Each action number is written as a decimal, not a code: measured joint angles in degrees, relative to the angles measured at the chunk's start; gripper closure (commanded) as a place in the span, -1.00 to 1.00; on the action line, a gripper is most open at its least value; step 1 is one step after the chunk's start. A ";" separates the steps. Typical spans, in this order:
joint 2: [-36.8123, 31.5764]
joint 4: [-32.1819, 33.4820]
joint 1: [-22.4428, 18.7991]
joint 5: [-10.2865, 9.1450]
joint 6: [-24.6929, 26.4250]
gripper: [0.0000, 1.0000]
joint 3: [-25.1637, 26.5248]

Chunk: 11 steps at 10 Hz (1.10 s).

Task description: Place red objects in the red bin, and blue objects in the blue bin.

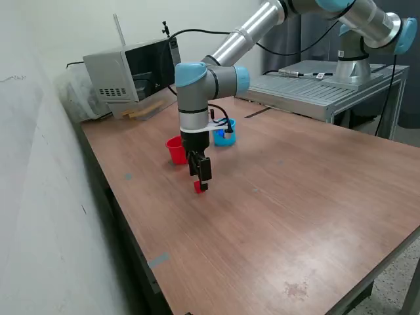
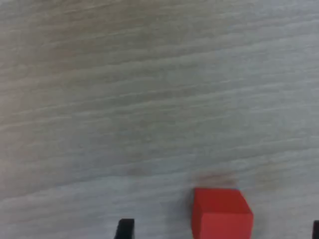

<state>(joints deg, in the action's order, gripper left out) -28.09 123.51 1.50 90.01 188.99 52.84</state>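
- Writing: you cannot read any label in these views.
- Red cube (image 2: 222, 213) lies on the table (image 1: 295, 210), between the fingertips (image 2: 124, 228) of the gripper (image 1: 201, 178).
- Jaws seem spread wide and hold nothing.
- Red cup (image 1: 176, 149) stands near, blue cup (image 1: 224, 133) behind.

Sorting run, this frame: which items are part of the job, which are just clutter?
Job:
- red cube, between the open fingers of the gripper
- red cup
- light blue cup
One blue cube visible, in the light blue cup.

Clutter:
- microwave-like box
- wood pieces in front of it
- metal platform
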 measured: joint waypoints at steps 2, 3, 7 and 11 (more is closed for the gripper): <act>-0.02 0.81 0.37 0.03 0.02 1.00 0.58; -0.02 1.16 0.56 0.05 0.03 1.00 0.71; -0.01 1.81 1.19 0.10 0.03 1.00 0.91; -0.18 1.80 1.54 1.83 -0.14 1.00 0.94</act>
<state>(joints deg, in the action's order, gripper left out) -28.27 125.31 3.04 91.83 188.85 53.78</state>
